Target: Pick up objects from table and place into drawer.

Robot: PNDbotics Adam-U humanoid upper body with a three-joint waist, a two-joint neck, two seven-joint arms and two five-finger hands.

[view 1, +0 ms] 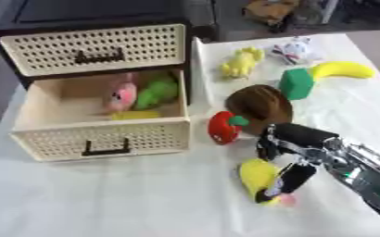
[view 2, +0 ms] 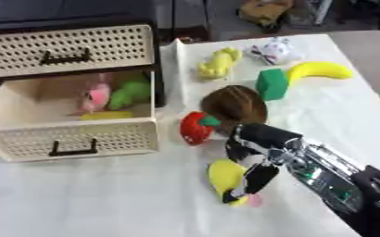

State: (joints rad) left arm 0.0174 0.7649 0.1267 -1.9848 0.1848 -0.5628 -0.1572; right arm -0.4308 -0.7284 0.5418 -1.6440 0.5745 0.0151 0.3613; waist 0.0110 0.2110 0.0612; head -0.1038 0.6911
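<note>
The right hand [view 1: 294, 159] reaches in from the lower right edge of the white-covered tabletop [view 1: 128, 199] and hangs over a yellow plush toy [view 1: 256, 175] lying near the front edge; its dark fingers [view 1: 284, 183] point downward across the toy's right side and look curled against it, with a small pink part showing just under the fingertips, though whether they truly clamp the toy cannot be told. Just behind the hand lie a red strawberry-like toy [view 1: 222, 127] with a green top and a brown rounded toy [view 1: 261, 104], the two touching. Further back, toward the far right corner, a green block [view 1: 295, 84] sits against a yellow banana [view 1: 342, 70], and behind them are a pale yellow plush figure [view 1: 241, 62] and a white plush with red and dark marks [view 1: 293, 51]. At the far left corner stands a cream perforated drawer unit [view 1: 92, 48] in a dark frame: its upper drawer is closed, while the lower drawer [view 1: 104, 136] is pulled out toward the front edge. Inside that open drawer are a pink plush [view 1: 123, 96], a green plush [view 1: 156, 92] beside it, and a flat yellow item [view 1: 135, 115] resting by the drawer's front wall. The left hand shows in neither view.
</note>
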